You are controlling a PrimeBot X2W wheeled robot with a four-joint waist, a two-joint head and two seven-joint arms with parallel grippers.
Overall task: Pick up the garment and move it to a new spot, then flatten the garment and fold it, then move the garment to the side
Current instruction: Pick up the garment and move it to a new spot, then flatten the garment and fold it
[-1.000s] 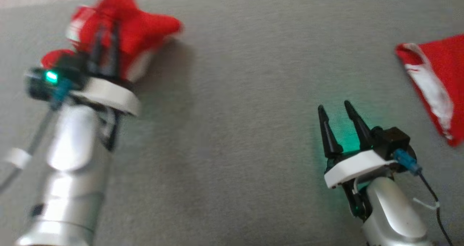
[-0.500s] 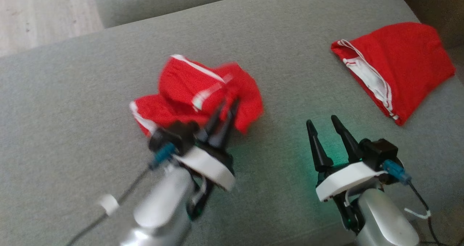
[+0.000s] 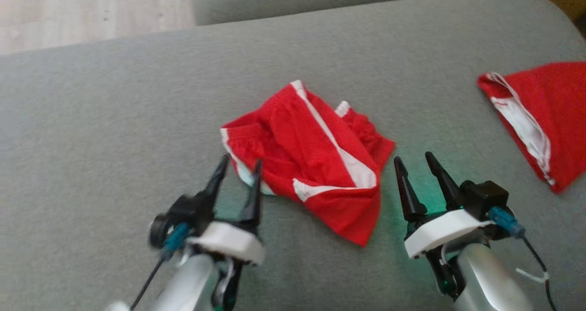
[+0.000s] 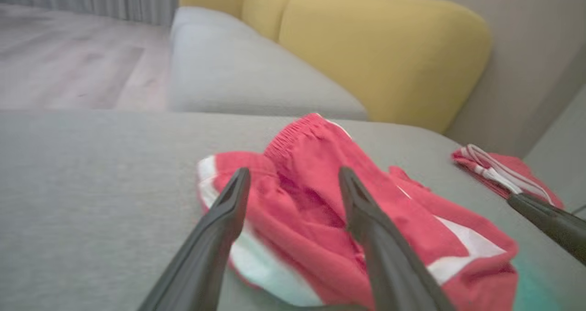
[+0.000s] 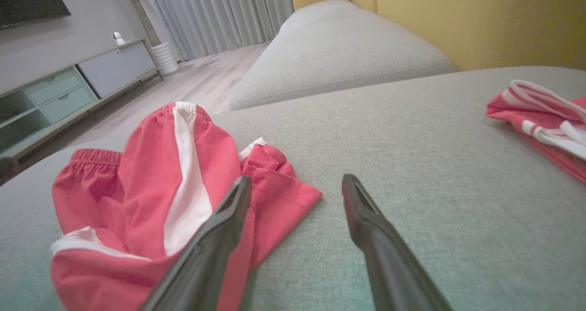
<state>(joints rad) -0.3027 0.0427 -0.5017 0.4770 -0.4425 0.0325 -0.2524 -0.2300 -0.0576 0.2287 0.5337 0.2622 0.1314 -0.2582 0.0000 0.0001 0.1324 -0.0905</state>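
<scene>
Left jaws, right jaws spread wide, empty. Garment (image 3: 316, 160) crumpled on sofa cushion (image 3: 114, 118) between them, just ahead of left tips. Probably flattening now: pinch outer edges, pull apart low.

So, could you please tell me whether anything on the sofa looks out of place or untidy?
The red shorts lie crumpled on the grey cushion between the open left gripper and right gripper: one leg is folded over, the waistband bunched, not flat. The other red garment at the right lies flat.
</scene>
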